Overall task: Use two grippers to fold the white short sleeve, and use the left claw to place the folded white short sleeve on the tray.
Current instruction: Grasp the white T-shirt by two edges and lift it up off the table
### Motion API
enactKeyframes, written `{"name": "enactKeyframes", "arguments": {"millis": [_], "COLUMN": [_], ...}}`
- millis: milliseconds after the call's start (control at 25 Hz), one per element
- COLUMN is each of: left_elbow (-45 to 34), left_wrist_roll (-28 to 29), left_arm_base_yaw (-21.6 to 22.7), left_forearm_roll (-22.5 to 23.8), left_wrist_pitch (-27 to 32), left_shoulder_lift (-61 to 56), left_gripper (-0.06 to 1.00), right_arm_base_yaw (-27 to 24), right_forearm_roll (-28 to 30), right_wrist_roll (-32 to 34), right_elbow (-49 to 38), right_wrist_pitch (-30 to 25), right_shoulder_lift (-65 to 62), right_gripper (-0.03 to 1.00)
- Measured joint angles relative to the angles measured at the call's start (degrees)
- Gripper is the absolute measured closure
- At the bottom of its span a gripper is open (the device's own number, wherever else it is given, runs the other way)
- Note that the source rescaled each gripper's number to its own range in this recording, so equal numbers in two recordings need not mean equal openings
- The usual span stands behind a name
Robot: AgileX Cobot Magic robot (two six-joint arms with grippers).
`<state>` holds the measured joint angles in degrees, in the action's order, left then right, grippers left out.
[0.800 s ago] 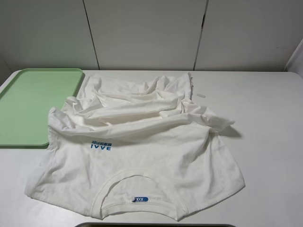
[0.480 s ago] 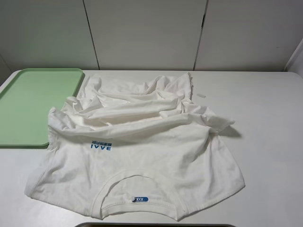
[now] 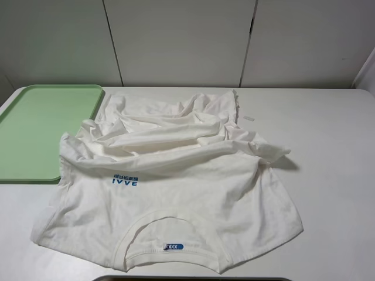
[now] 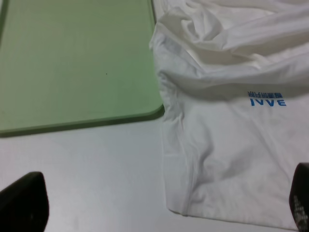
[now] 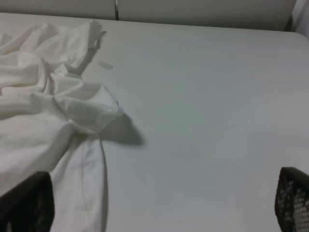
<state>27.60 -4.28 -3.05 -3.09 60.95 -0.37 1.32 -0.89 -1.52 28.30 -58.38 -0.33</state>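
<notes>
The white short sleeve [image 3: 176, 181] lies crumpled on the table, collar and blue neck label toward the near edge, blue "IVVE" print [image 3: 125, 181] facing up, its far half bunched in folds. Its left sleeve overlaps the near right corner of the pale-green tray [image 3: 41, 129] at the table's far left. Neither arm shows in the high view. In the left wrist view my left gripper [image 4: 161, 208] is open above the table, beside the shirt's [image 4: 231, 121] sleeve edge and the tray corner [image 4: 77, 63]. In the right wrist view my right gripper [image 5: 158, 208] is open over bare table, with the shirt's [image 5: 43, 111] right sleeve off to one side.
A small white tag or slip [image 3: 249, 118] lies on the table just past the shirt's far right corner. White wall panels stand behind the table. A dark edge [image 3: 193, 278] shows at the bottom of the high view.
</notes>
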Motion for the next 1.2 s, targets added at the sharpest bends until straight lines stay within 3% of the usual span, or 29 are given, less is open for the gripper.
{"name": "enactKeyframes", "arguments": {"millis": [1200], "left_elbow": [0.0], "left_wrist_roll": [0.0], "left_arm_base_yaw": [0.0], "left_forearm_roll": [0.0], "left_wrist_pitch": [0.0], "left_shoulder_lift": [0.0], "left_gripper": [-0.06], "right_arm_base_yaw": [0.0], "right_forearm_roll": [0.0], "right_wrist_roll": [0.0], "right_elbow": [0.0], "right_wrist_pitch": [0.0], "right_shoulder_lift": [0.0], "right_gripper": [-0.03]}}
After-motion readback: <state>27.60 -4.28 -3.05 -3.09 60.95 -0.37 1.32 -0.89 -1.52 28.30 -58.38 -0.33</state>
